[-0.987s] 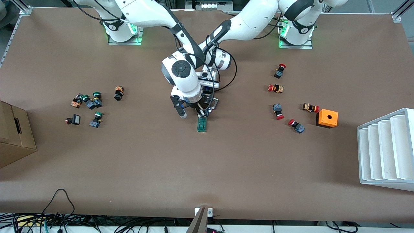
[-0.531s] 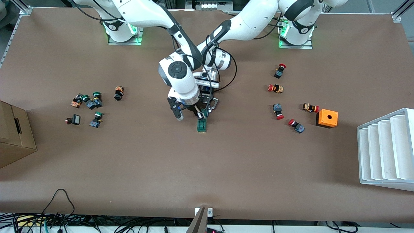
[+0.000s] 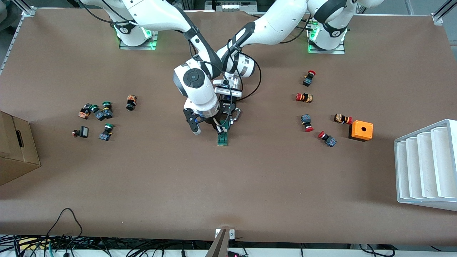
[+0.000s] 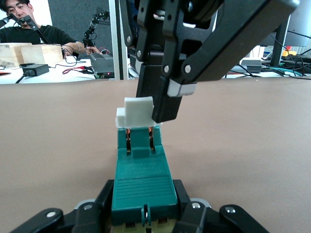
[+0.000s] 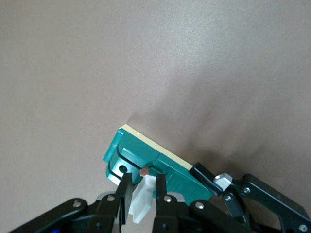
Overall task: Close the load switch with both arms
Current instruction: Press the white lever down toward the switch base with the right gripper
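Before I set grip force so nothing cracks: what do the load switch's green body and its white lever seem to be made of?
The load switch body looks like moulded hard plastic, matte teal-green, with ribbed texture and crisp edges. Its white lever, between the right gripper's part-open fingers, looks like matte off-white plastic. Copper-coloured strips beneath it appear to be metal contacts. The left gripper clamps the body's end.

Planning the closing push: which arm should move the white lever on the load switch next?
Right. The right gripper already has its fingers around the white lever. The left gripper clamps the green load switch body, so it likely serves as the brace.
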`<state>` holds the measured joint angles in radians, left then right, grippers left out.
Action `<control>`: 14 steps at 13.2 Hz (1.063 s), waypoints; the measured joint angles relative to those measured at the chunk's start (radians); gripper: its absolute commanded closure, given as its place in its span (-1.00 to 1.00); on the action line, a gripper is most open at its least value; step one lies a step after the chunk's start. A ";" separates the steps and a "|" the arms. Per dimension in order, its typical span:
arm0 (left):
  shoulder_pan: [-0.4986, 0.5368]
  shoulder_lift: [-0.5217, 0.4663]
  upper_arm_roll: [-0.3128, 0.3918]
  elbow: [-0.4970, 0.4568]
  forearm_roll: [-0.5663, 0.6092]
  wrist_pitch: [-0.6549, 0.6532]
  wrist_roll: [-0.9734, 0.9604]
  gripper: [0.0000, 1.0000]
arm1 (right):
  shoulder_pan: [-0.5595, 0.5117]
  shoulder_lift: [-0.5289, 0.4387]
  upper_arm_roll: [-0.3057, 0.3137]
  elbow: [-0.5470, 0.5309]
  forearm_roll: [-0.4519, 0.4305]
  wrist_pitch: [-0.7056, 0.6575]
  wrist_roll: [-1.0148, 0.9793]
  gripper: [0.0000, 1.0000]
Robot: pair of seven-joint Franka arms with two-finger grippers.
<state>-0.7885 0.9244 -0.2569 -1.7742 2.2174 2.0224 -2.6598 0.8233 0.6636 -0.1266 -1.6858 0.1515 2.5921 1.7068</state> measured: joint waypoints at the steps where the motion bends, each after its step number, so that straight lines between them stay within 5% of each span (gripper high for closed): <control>1: 0.000 0.000 0.000 0.000 0.000 0.000 0.000 0.13 | 0.001 0.000 0.000 0.002 0.000 0.000 0.001 0.49; 14: 0.000 0.000 0.000 0.000 0.000 0.000 -0.001 0.13 | -0.001 0.006 0.008 0.026 0.001 -0.005 0.023 0.66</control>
<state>-0.7885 0.9245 -0.2569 -1.7739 2.2173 2.0224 -2.6613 0.8222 0.6700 -0.1191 -1.6602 0.1523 2.5867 1.7301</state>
